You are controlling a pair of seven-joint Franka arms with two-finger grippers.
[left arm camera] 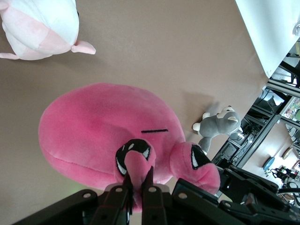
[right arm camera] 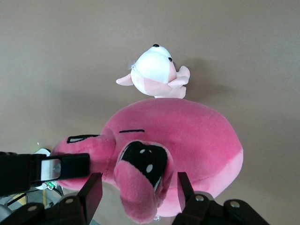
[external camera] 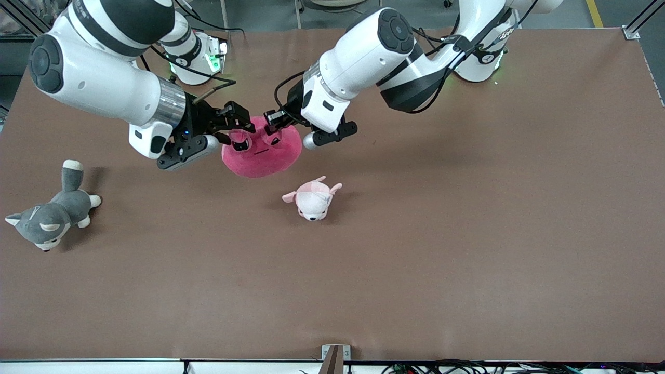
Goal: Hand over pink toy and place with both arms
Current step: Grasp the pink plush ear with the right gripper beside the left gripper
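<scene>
Your left gripper (external camera: 274, 124) is pinched tight on one ear of the pink toy (external camera: 262, 153), which hangs above the table (external camera: 467, 234), while your right gripper (external camera: 236, 136) straddles the other ear with fingers (right arm camera: 91, 194) spread and not yet clamped. Close the right fully before the left lets go. On the table: one pale pink plush (external camera: 313, 198), one husky plush (external camera: 49, 210).

Plush toys: 3 total
Hot-pink blob: 1, pink toy (external camera: 262, 150)
Pale pink/white animal: 1, small plush (external camera: 313, 198)
Grey/white husky (external camera: 49, 214): 1
Robot arms: 2
Grippers: 2, left gripper (external camera: 274, 126), right gripper (external camera: 236, 131)
Table (external camera: 467, 234): 1
</scene>
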